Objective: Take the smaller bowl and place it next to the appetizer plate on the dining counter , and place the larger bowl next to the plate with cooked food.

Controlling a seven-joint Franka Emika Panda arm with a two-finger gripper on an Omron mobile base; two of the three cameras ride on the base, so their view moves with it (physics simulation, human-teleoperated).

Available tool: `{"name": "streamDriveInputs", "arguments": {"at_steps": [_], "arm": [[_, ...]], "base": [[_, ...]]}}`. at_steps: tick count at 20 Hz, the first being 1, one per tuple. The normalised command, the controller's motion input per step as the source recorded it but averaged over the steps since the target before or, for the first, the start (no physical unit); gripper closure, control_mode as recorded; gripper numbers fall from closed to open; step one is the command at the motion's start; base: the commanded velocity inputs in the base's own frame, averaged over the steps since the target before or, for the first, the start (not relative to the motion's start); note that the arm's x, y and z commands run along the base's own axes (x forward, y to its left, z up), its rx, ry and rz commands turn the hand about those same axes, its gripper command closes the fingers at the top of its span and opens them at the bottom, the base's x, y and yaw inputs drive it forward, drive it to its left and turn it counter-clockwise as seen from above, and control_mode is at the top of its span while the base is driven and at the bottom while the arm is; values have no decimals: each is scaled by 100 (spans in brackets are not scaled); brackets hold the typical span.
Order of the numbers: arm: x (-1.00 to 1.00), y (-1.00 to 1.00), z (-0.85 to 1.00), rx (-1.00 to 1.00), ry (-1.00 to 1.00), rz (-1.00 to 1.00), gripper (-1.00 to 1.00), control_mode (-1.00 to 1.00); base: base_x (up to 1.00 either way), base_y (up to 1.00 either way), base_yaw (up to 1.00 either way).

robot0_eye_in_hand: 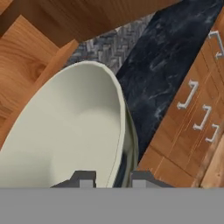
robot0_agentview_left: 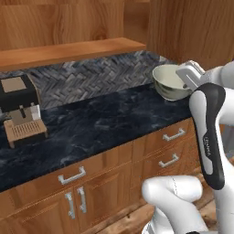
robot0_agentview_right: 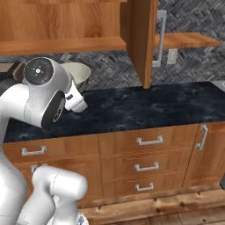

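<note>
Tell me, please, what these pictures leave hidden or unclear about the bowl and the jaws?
- Left base view: the smaller bowl's right side, hidden by the arm.
- Right base view: its left side, behind the arm's joint.
- Hand view: its near part, cut off at the bottom edge.
- Hand view: the fingertips straddle the rim; whether they pinch it is unclear.

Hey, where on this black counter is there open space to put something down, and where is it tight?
The black counter is bare between the coffee machine and the smaller bowl, and again from the bowl to the open cabinet door and beyond. It is tight at the bowl, where the gripper straddles its rim.
</note>
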Motion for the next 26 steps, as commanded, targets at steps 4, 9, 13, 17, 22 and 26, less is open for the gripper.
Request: {"name": "streamDriveInputs", "arguments": {"at_steps": [4,9,13,17,22,26], "arm": [[0,0,0,0,0,0,100,100],[0,0,0,0,0,0,100,100],[0,0,0,0,0,0,100,100],[0,0,0,0,0,0,100,100],[0,0,0,0,0,0,100,100],[0,0,0,0,0,0,100,100]], "base": [[-99,34,2],[-99,58,8],[-100,35,9],[-100,6,8],[-100,0,6],[-100,0,5]]}}
